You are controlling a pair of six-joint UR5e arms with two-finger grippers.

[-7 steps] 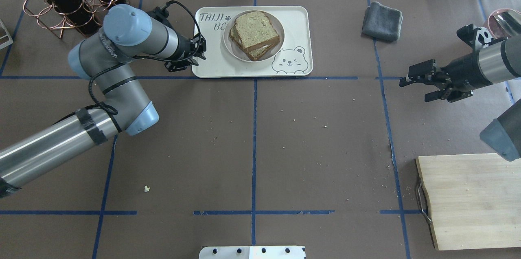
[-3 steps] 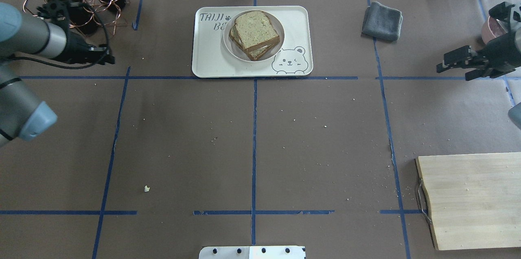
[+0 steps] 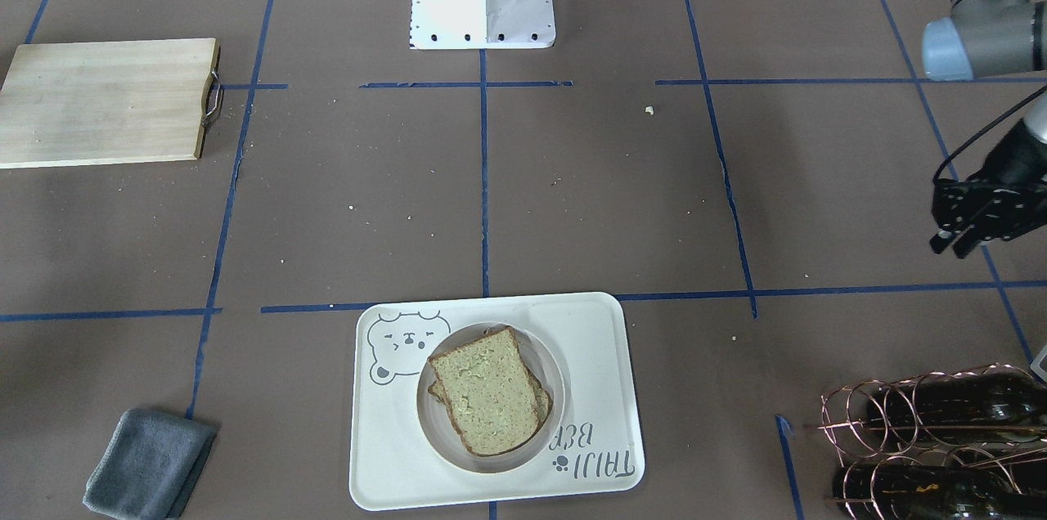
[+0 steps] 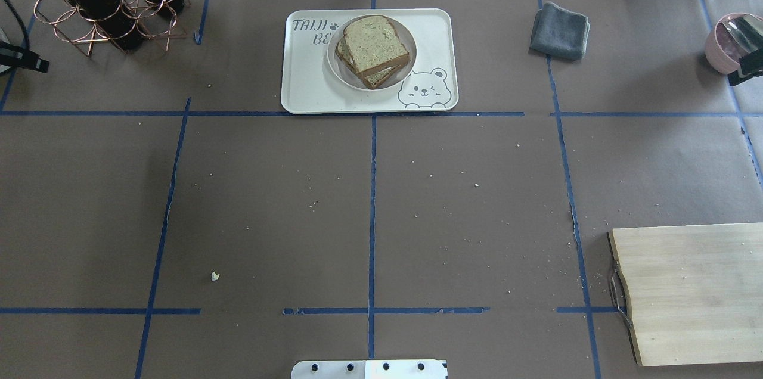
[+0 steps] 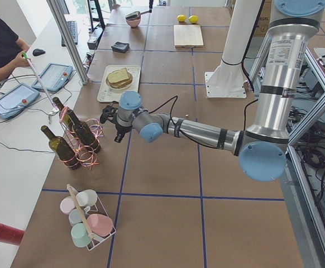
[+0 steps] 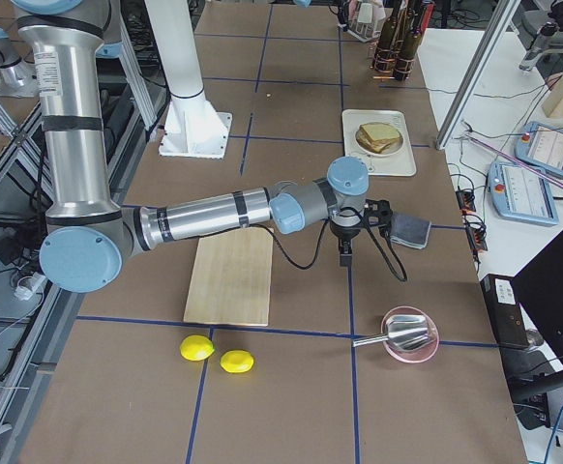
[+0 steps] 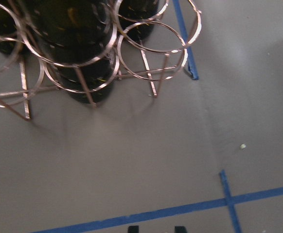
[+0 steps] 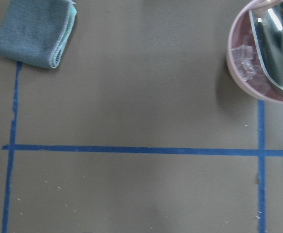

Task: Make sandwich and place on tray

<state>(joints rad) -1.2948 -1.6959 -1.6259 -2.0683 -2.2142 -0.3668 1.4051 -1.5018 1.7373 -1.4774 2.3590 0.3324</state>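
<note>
The sandwich (image 4: 375,50), two tan bread slices with brown crusts, lies on a small round white plate (image 4: 340,72) on the cream bear-face tray (image 4: 310,96). The egg does not show. The sandwich (image 3: 487,389) and the tray (image 3: 393,455) also show in the front view. My left gripper (image 3: 955,245) is open and empty, far to the tray's left, beside the bottle rack; its fingertips (image 7: 133,228) stand apart in the left wrist view. Only a fragment of my right gripper (image 4: 745,72) shows at the overhead view's right edge, by the pink bowl; I cannot tell if it is open.
A copper rack with dark wine bottles (image 4: 101,3) stands at the back left. A folded grey cloth (image 4: 560,30) lies right of the tray. A pink bowl with a metal scoop (image 4: 724,39) is at the far right. A wooden cutting board (image 4: 691,292) lies front right.
Both arms have pulled back outward. The left gripper moved from the tray's left edge to the table's left edge; the right gripper moved off to the right edge. The sandwich has not moved.
</note>
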